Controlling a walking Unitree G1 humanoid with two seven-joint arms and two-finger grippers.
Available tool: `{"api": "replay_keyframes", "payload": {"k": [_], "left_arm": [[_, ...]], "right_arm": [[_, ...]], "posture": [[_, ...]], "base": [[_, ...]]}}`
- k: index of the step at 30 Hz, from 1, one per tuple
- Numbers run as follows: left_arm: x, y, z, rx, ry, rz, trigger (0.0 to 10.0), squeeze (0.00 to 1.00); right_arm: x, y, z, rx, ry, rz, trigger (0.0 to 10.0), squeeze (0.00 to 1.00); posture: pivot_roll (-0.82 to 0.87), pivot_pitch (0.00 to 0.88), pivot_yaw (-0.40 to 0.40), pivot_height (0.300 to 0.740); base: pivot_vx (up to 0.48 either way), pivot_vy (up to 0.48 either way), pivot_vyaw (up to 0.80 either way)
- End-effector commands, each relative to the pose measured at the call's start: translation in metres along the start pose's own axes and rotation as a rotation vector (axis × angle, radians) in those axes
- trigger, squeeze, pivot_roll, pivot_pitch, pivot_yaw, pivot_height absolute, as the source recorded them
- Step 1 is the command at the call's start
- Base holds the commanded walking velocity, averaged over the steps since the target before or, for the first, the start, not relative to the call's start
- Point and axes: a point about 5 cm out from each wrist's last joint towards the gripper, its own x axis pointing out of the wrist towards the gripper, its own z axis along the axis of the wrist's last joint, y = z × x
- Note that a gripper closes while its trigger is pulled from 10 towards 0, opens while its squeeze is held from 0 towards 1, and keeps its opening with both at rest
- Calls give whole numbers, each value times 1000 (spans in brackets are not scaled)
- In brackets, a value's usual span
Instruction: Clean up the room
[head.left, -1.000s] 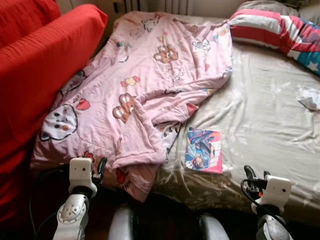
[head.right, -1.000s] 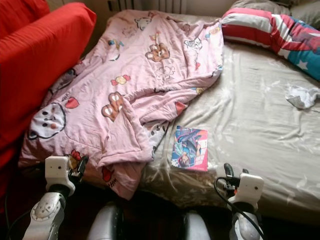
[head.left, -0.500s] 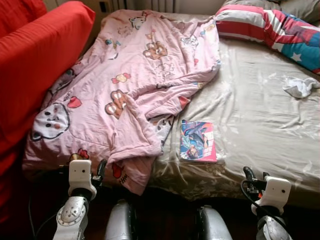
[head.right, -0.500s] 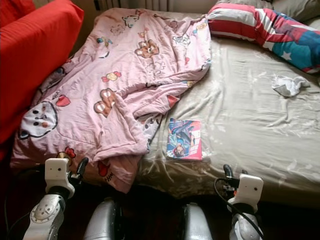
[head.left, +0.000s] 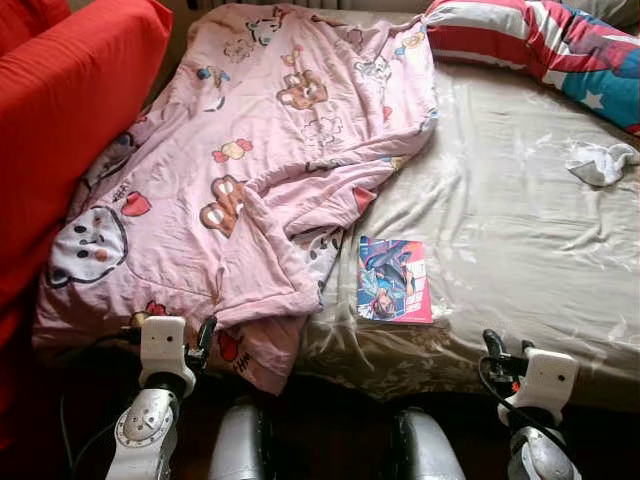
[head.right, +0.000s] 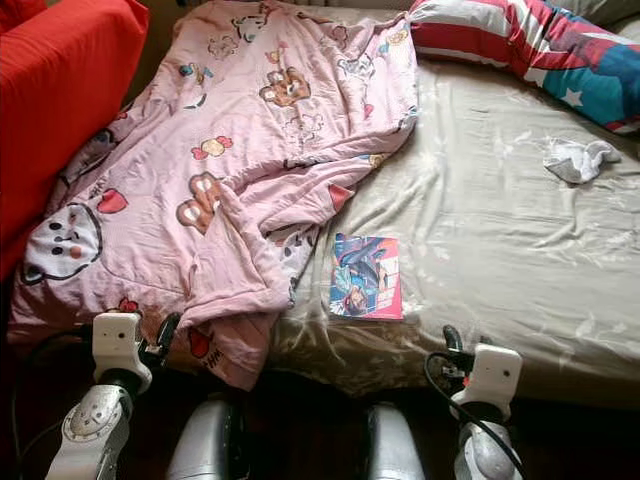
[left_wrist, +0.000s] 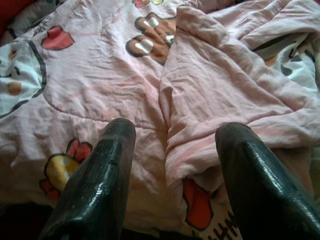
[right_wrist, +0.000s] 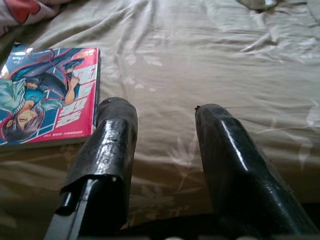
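Blanket (head.left: 250, 170) across bed's (head.left: 520, 230) left half, book (head.left: 393, 293) just right of its edge — pillow (head.left: 540, 45) behind, sofa (head.left: 60, 130) left.

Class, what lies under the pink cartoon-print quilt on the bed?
The pink cartoon-print quilt lies on the beige bed sheet, which shows bare beside it with a colourful comic book on it. Whatever else lies beneath the quilt is covered.

Light: daylight from about 1 o'clock, bright on the beige sheet (head.left: 520, 230)
Glare: sheen on sheet folds — gloss on the left gripper's fingers (left_wrist: 95, 185)
Shadow: floor at 6 o'clock nearly black; pink quilt (head.left: 250, 150) folds softly shaded
Focus: head views fairly sharp; wrist views — fingertips soft, fabric crisp
Colour: red sofa (head.left: 70, 110) oversaturated
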Motion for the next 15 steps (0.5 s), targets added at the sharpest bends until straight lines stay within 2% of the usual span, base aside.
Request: {"api": "replay_keyframes", "payload": {"k": [1,15], "left_arm": [[-3,2,-5,-13,29,3,10000,0],[-3,1,-6,-10,41,-2,10000,0]], "right_arm": [[-4,-1,-9,-2,42,-12,10000,0],[-4,1,-8,9,16,-7,10000,0]], "posture": [[-66,212,28,598],[-60,217,33,593]], "base": [[0,0,0],[0,0,0]]}}
